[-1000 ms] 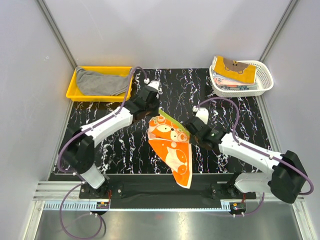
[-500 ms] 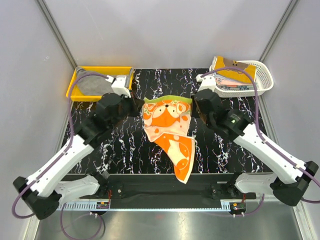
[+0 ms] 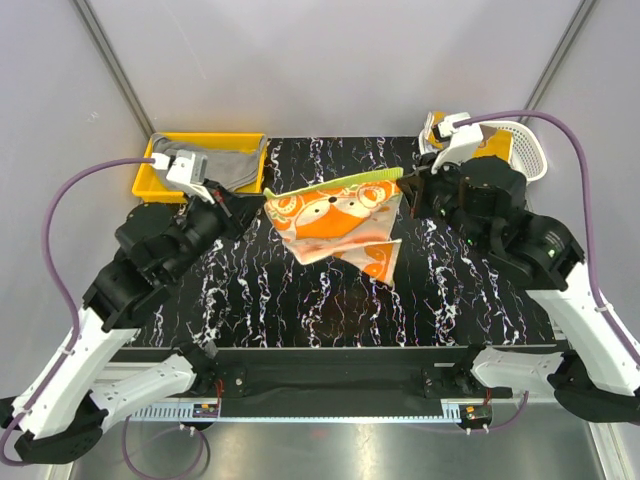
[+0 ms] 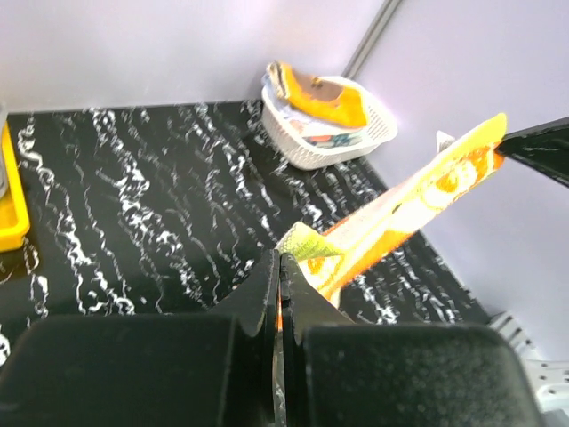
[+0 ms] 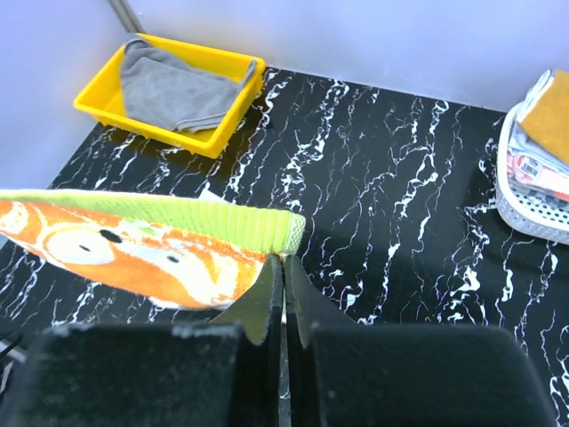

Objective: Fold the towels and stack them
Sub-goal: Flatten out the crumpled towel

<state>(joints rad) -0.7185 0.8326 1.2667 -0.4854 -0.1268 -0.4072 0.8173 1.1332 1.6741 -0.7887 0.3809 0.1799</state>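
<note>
Towel, orange with cartoon print and green hem, hangs stretched

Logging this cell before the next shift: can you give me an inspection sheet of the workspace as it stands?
Surface: black white-veined table, no spills seen.
Job's things: orange towel stretched in the air between both grippers; grey towel in yellow tray; folded towels stacked in white basket.
Clutter: nothing seen.
Grippers: left gripper and right gripper each shut on a top corner of the orange towel.
Cables: purple cables arc above both arms, clear of the towel.
Surroundings: plain pale walls, metal frame posts.
</note>
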